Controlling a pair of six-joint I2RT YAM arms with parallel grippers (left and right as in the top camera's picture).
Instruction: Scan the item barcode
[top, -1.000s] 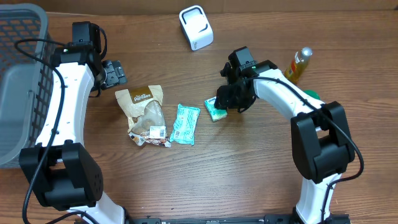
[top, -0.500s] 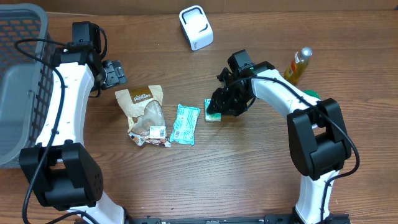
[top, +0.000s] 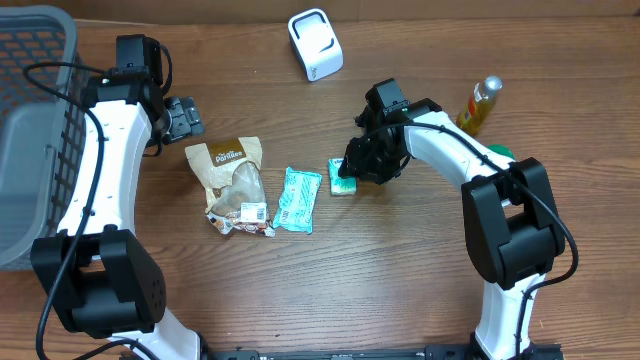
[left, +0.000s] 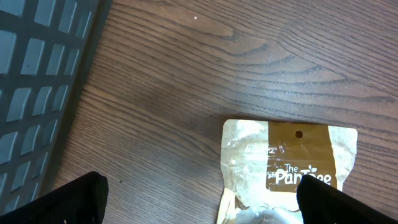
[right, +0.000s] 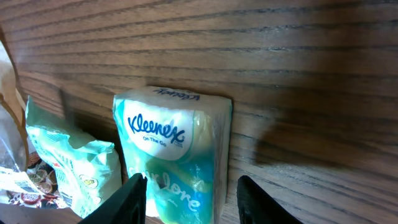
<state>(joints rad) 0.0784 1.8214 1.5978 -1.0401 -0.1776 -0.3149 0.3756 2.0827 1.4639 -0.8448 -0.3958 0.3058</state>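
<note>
Stage: early, judged from the layout; nothing lifted, nothing shown to a scanner.
Task item: Kleenex tissue pack (right: 171, 155), flat on the wooden table (top: 400, 280), printed face up, just right of a teal snack pouch (top: 297, 200); no barcode visible on the upturned face.
Right gripper (right: 191, 186): down over the pack, jaws parted and astride it, a thin strip of wood showing between one finger and the pack's edge; no grasp as far as seen.
Left gripper (left: 202, 199): spread wide, holding nothing, hovering near the top edge of The Pantree snack bag (left: 289, 168).
Left to do: close on the pack, lift, find the barcode side, turn it toward the white scanner box (top: 315, 43) at the far edge, well apart from the pack.
Pack material: soft plastic film, glossy, white shading to aqua, rounded-rectangle shape, likely squashy under the fingers.
Pouch: crinkled film, sealed ends, flat.
Snack bag: tan paper look with a clear, wrinkled window and a hang hole.
Scanner box: smooth white hard shell, rounded corners.
Table: dark wood grain, matte.
Basket (top: 30, 120): grey rigid plastic lattice, far left.
Bottle (top: 482, 103): clear with yellow liquid, far right.
</note>
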